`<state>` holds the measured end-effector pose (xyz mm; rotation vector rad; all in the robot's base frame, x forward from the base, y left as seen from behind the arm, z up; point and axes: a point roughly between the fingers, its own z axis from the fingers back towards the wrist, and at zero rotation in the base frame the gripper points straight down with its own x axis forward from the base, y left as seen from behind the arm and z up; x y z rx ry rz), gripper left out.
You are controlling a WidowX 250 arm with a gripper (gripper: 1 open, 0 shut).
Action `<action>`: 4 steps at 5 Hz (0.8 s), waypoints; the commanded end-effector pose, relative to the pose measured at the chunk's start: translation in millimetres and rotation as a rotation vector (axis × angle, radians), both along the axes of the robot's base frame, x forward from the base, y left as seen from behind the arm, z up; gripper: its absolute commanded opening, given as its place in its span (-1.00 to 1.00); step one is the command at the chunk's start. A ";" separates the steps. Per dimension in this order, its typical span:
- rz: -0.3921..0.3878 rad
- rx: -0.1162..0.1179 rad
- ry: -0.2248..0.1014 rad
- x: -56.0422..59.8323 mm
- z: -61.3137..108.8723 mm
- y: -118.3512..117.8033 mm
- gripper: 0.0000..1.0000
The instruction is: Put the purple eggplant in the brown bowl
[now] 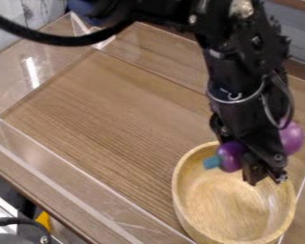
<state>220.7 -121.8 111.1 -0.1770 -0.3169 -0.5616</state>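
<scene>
1. The end effector [257, 164] was clenched on the purple eggplant [232, 152], above the brown bowl [193, 215].
2. The eggplant looked light, stiff and slippery; its plump middle seemed the safest place to hold.

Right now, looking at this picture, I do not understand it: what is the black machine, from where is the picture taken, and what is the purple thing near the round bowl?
The black machine is a robot arm, and its lower end is a gripper, a two-fingered clamp. The single picture comes from a camera placed above and to one side, looking down at a wooden table with clear plastic walls around it. On the table stands a wide, shallow, tan wooden bowl with a pale speckled inside. The gripper is shut on a small glossy purple toy eggplant with a teal stem and holds it over the bowl. The eggplant is not yet lying in the bowl.
</scene>
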 end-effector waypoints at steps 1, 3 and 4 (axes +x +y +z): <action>-0.007 -0.018 -0.051 6.8 16.3 -5.8 -1.00; -0.002 -0.026 -0.035 0.0 17.3 -7.6 -1.00; 0.004 -0.032 -0.018 -7.6 15.4 -7.7 -1.00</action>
